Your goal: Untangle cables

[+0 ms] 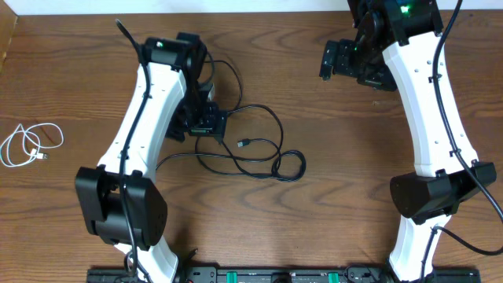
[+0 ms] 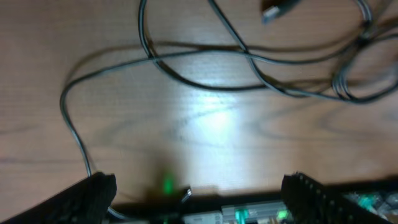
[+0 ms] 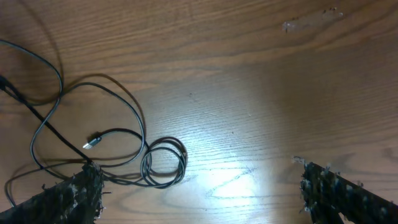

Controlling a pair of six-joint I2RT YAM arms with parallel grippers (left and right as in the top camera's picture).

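1. Both of my grippers are open wide, and nothing sits between the fingers of either one.
2. My left gripper (image 1: 206,122) is well above the brown table (image 1: 354,196), right at the left side of the black cables (image 1: 302,165).
3. From my left wrist, I see one black cable bend down and run just beside one of my fingers (image 2: 87,199). I cannot tell if it touches.
4. All the black cables lie in a loose, messy pile near the middle of the table. They loop around and cross over each other.
5. At the right end of the pile, some cable is wound into a little ring (image 3: 185,160).
6. One small plug (image 1: 244,143) lies inside the big loops.
7. I cannot tell how many black cables are in the pile.
8. My right gripper (image 1: 334,59) is up at the far right side, well apart from the pile.
9. One white cable (image 1: 41,156) lies curled up by itself at the left edge of the table, well apart from the black ones.
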